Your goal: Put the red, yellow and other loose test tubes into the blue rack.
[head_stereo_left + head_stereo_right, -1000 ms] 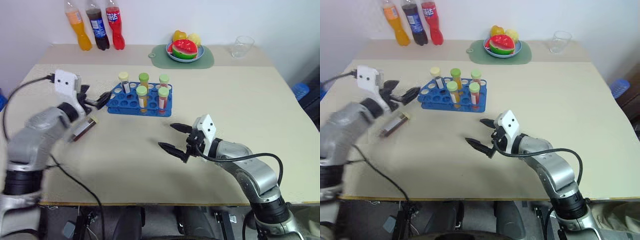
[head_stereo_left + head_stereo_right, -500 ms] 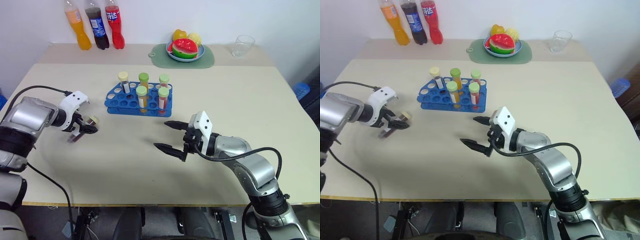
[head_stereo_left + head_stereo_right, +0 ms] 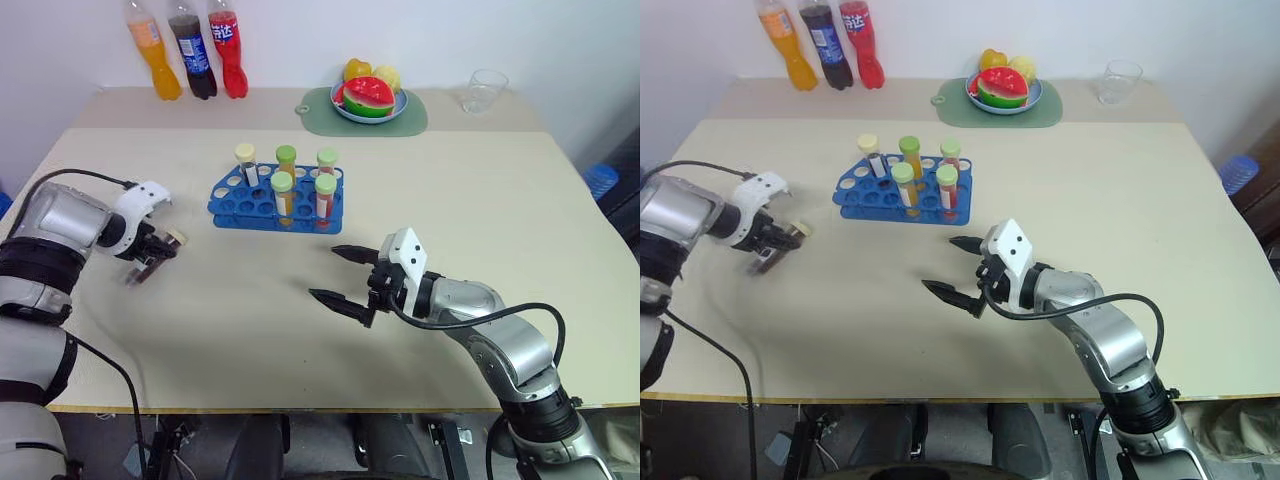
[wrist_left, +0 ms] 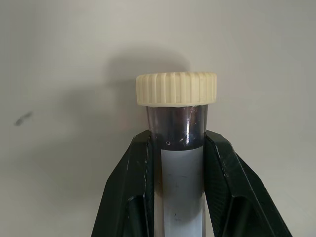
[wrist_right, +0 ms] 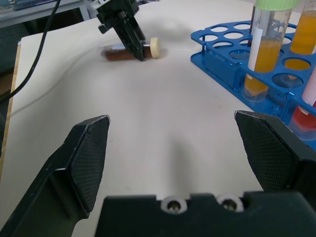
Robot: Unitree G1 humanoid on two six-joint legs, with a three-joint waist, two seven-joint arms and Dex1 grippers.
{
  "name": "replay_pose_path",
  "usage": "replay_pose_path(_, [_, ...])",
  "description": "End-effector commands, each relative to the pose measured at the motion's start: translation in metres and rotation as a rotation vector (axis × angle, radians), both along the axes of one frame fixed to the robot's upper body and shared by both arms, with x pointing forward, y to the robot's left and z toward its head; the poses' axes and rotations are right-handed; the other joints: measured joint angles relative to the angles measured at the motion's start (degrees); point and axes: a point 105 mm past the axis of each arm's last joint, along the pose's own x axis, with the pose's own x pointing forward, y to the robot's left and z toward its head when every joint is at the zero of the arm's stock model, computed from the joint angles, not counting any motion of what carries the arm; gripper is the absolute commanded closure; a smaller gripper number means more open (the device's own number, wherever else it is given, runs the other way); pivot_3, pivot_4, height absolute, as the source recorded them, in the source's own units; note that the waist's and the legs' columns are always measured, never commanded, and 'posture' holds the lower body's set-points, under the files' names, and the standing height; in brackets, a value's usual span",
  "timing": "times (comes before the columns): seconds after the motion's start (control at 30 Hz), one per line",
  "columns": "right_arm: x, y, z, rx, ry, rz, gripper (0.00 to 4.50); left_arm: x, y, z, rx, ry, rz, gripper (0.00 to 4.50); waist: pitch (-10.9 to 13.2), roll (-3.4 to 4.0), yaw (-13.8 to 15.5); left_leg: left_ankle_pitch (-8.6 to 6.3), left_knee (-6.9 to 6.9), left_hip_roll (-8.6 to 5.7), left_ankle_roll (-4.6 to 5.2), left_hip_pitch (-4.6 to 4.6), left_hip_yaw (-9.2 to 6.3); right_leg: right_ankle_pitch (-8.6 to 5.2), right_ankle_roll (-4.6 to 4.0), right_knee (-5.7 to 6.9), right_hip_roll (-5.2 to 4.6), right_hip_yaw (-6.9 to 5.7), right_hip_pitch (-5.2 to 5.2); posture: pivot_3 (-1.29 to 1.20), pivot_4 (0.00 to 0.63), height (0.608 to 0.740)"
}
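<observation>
Grasp stage: my left gripper (image 4: 175,163) clamps the dark, cream-capped tube (image 4: 177,116) lying on the table (image 3: 480,200) left of the blue rack (image 3: 230,205), just under its cap for lifting; right gripper (image 3: 338,273) waits agape.

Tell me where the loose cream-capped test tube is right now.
The cream-capped test tube lies on the table's left side, clamped in the left gripper, left of the blue rack.
</observation>
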Motion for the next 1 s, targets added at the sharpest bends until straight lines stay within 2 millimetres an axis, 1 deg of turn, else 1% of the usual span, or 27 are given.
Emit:
replay_pose_path(0.03, [-0.006,-0.001,0.009,0.018,-0.041,0.014,0.00,0.029,0.003,0.070,-0.139,-0.450,0.087,3.75,0.0,-0.01,0.1,0.00,0.02,0.00,0.00,-0.01,-0.01,0.00,0.00,0.00,0.00,-0.01,0.00,0.00,0.150,0.734])
replay_pose_path(0.07, [-0.007,-0.002,0.007,0.018,-0.034,0.011,0.00,0.036,-0.003,0.099,-0.183,-0.685,0.086,3.75,0.0,-0.04,0.5,-0.01,0.02,-0.01,0.01,0.00,0.01,0.00,0.01,0.00,-0.03,0.00,0.00,0.00,0.150,0.734])
replay_pose_path(0.1, [-0.007,-0.003,0.005,0.019,-0.027,0.008,0.00,0.036,-0.006,0.121,-0.207,-0.864,0.103,3.75,0.0,-0.04,0.6,-0.01,0.09,0.00,0.01,-0.07,-0.05,0.00,0.01,-0.02,-0.10,-0.08,-0.01,0.00,0.150,0.734])
replay_pose_path(0.13, [-0.007,-0.003,0.004,0.020,-0.023,0.006,0.00,0.032,-0.006,0.135,-0.222,-0.974,0.121,3.75,0.0,-0.03,0.6,-0.01,0.19,0.00,0.02,-0.14,-0.08,0.01,0.01,0.03,-0.15,-0.11,-0.02,0.00,0.150,0.734])
replay_pose_path(0.2, [-0.005,-0.003,0.003,0.028,-0.008,-0.004,0.00,0.021,-0.034,0.152,-0.351,-1.140,0.083,3.75,0.0,-0.06,0.5,-0.15,0.65,-0.01,0.22,-0.46,-0.11,0.03,0.04,0.08,-0.25,-0.18,-0.10,0.00,0.150,0.734])
replay_pose_path(0.23, [-0.004,-0.002,0.002,0.035,0.003,-0.007,0.00,0.015,-0.051,0.159,-0.422,-1.233,0.066,3.75,0.0,-0.04,0.5,-0.15,0.78,-0.05,0.22,-0.60,-0.08,0.06,0.08,0.08,-0.31,-0.18,-0.18,0.00,0.150,0.734])
replay_pose_path(0.27, [-0.004,-0.001,0.001,0.041,0.015,-0.002,0.00,0.011,-0.073,0.160,-0.479,-1.325,0.064,3.75,0.0,-0.06,0.6,-0.14,0.81,-0.15,0.22,-0.65,-0.05,0.13,0.21,0.04,-0.43,-0.14,-0.20,0.00,0.150,0.734])
replay_pose_path(0.3, [-0.004,0.000,0.000,0.046,0.022,0.003,0.00,0.007,-0.089,0.158,-0.509,-1.389,0.071,3.75,-0.1,-0.06,0.8,-0.14,0.90,-0.22,0.21,-0.72,-0.05,0.17,0.27,0.02,-0.46,-0.12,-0.18,0.00,0.150,0.734])
replay_pose_path(0.37, [-0.003,0.001,0.000,0.046,0.023,0.012,0.00,0.001,-0.127,0.150,-0.563,-1.498,0.066,3.75,-0.1,-0.10,1.2,-0.14,0.95,-0.28,0.21,-0.73,-0.03,0.22,0.34,-0.04,-0.49,-0.10,-0.15,0.00,0.150,0.734])
replay_pose_path(0.4, [-0.002,0.001,0.001,0.045,0.020,0.013,0.00,-0.001,-0.139,0.147,-0.593,-1.529,0.073,3.75,-0.1,-0.10,1.4,-0.14,0.96,-0.32,0.22,-0.72,0.01,0.23,0.35,-0.07,-0.48,-0.07,-0.15,0.00,0.150,0.734])
replay_pose_path(0.47, [0.001,0.002,0.001,0.037,0.007,0.007,0.00,0.000,-0.169,0.127,-0.572,-1.551,0.050,3.75,-0.1,-0.11,1.5,-0.14,0.96,-0.32,0.23,-0.72,0.01,0.24,0.35,-0.07,-0.43,-0.06,-0.15,0.00,0.150,0.734])
replay_pose_path(0.5, [0.001,0.002,0.002,0.035,0.003,0.006,0.00,0.003,-0.180,0.116,-0.534,-1.548,0.035,3.75,-0.1,-0.11,1.5,-0.15,0.96,-0.32,0.23,-0.71,0.01,0.24,0.35,-0.06,-0.40,-0.06,-0.16,0.00,0.150,0.734])
replay_pose_path(0.53, [0.002,0.002,0.002,0.034,0.000,0.003,0.00,0.006,-0.184,0.106,-0.509,-1.543,0.055,3.75,-0.1,-0.10,1.4,-0.15,0.94,-0.32,0.24,-0.67,0.01,0.24,0.35,-0.06,-0.37,-0.05,-0.16,0.00,0.150,0.734])
replay_pose_path(0.6, [0.001,0.001,0.002,0.032,-0.001,-0.002,0.00,0.011,-0.185,0.094,-0.469,-1.535,0.092,3.75,-0.1,-0.09,1.1,-0.15,0.89,-0.31,0.25,-0.63,0.02,0.24,0.35,-0.04,-0.34,-0.03,-0.16,0.00,0.150,0.734])
replay_pose_path(0.67, [0.000,-0.002,0.002,0.031,-0.001,-0.015,0.00,0.016,-0.179,0.077,-0.439,-1.486,0.147,3.75,-0.1,-0.05,0.5,-0.16,0.88,-0.29,0.26,-0.62,0.00,0.24,0.35,-0.03,-0.33,-0.03,-0.15,0.00,0.150,0.734])
replay_pose_path(0.7, [0.000,-0.003,0.002,0.031,0.000,-0.019,0.00,0.017,-0.177,0.072,-0.417,-1.473,0.162,3.75,-0.2,-0.03,0.4,-0.16,0.88,-0.29,0.27,-0.59,0.01,0.24,0.35,-0.03,-0.33,-0.03,-0.13,0.00,0.150,0.734])
replay_pose_path(0.8, [-0.001,-0.003,0.002,0.032,0.000,-0.024,0.00,0.018,-0.170,0.066,-0.367,-1.471,0.190,3.75,-0.2,-0.03,0.4,-0.16,0.87,-0.29,0.28,-0.55,-0.01,0.24,0.35,-0.03,-0.32,-0.03,-0.09,0.00,0.150,0.734])
replay_pose_path(0.87, [-0.001,-0.004,0.002,0.037,0.003,-0.035,0.00,0.022,-0.160,0.058,-0.322,-1.451,0.233,3.75,-0.1,-0.03,0.4,-0.16,0.87,-0.29,0.28,-0.56,-0.02,0.24,0.35,-0.03,-0.33,-0.03,-0.09,0.00,0.150,0.734])
replay_pose_path(0.9, [-0.001,-0.004,0.002,0.039,0.004,-0.039,0.00,0.024,-0.157,0.054,-0.330,-1.428,0.249,3.75,-0.1,-0.03,0.5,-0.16,0.87,-0.29,0.28,-0.56,-0.02,0.24,0.35,-0.03,-0.33,-0.04,-0.09,0.00,0.150,0.734])
replay_pose_path(1.0, [-0.002,-0.004,0.002,0.043,0.007,-0.043,0.00,0.027,-0.159,0.045,-0.333,-1.391,0.248,3.75,-0.1,-0.03,0.6,-0.16,0.87,-0.30,0.28,-0.57,-0.01,0.24,0.35,-0.04,-0.34,-0.04,-0.08,0.00,0.150,0.734])
